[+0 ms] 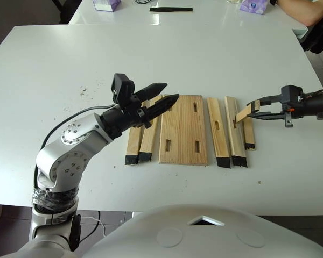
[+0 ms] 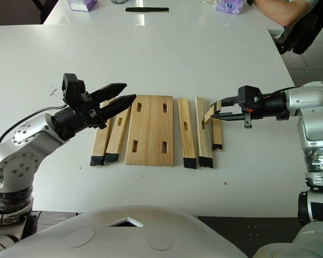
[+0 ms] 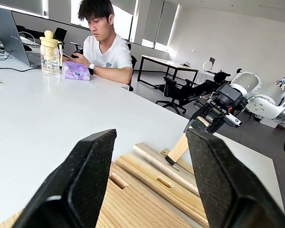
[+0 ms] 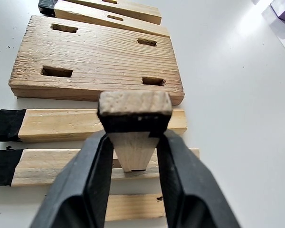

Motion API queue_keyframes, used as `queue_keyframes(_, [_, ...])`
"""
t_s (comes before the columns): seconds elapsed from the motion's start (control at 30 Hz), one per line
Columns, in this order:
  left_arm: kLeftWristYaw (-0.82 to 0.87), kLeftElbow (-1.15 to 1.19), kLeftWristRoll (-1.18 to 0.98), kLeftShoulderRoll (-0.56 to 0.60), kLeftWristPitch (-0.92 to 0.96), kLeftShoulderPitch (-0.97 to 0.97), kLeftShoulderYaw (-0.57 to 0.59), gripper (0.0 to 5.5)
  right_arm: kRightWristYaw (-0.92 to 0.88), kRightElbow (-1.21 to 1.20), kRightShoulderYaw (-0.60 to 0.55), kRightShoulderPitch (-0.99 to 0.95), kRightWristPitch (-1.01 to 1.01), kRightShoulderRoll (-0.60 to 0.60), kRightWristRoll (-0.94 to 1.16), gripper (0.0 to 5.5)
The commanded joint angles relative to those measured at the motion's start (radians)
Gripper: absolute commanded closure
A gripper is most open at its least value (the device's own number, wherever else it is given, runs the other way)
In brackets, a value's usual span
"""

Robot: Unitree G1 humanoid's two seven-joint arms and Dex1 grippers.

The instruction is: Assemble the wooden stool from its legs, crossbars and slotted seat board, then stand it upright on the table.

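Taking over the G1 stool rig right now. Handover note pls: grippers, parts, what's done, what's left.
Left gripper: open, empty, hovering above the two legs lying left of the seat board.
Right gripper: shut on a short crossbar, held tilted, with its lower end at the slotted leg right of the board. Cannot tell whether it is in the slot.
Parts: board flat on the table, slots up. Another leg and a further piece lie flat on its right.
Done: nothing visibly joined.
Left: fit crossbars into legs, mount the seat, stand the stool upright.
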Motion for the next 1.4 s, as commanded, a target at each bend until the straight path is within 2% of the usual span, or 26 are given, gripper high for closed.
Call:
queue_keyframes(0.03, [-0.007, -0.015, 0.003, 0.010, 0.010, 0.008, 0.002, 2.78, 0.021, -0.037, 0.020, 0.054, 0.023, -0.015, -0.013, 4.21])
queue_keyframes(0.43, [-0.013, -0.015, 0.004, 0.018, 0.020, 0.007, -0.002, 2.78, 0.032, -0.118, 0.029, 0.126, 0.065, -0.022, 0.005, 4.21])
queue_keyframes(0.77, [-0.017, 0.004, 0.036, 0.006, 0.037, -0.001, -0.046, 2.78, 0.080, 0.313, 0.209, 0.039, -0.013, 0.097, -0.141, 4.21])
queue_keyframes(0.97, [-0.017, -0.001, 0.025, 0.009, 0.050, 0.012, -0.043, 2.78, 0.103, 0.399, 0.257, 0.058, -0.057, 0.113, -0.157, 4.21])
queue_keyframes(1.1, [-0.021, 0.003, 0.020, 0.015, 0.060, 0.009, -0.034, 2.78, 0.037, 0.372, 0.224, 0.053, -0.043, 0.138, -0.116, 4.21])
queue_keyframes(1.13, [-0.020, 0.001, 0.019, 0.016, 0.062, 0.010, -0.032, 2.78, 0.029, 0.358, 0.211, 0.046, -0.028, 0.143, -0.097, 3.84])
queue_keyframes(1.3, [-0.014, 0.000, 0.020, 0.012, 0.069, 0.004, -0.036, 2.78, -0.014, 0.327, 0.166, 0.015, 0.010, 0.182, -0.063, 3.13])
queue_keyframes(1.4, [-0.019, 0.003, 0.017, 0.013, 0.072, -0.003, -0.030, 2.78, -0.036, 0.315, 0.151, 0.017, 0.006, 0.196, -0.065, 3.13])
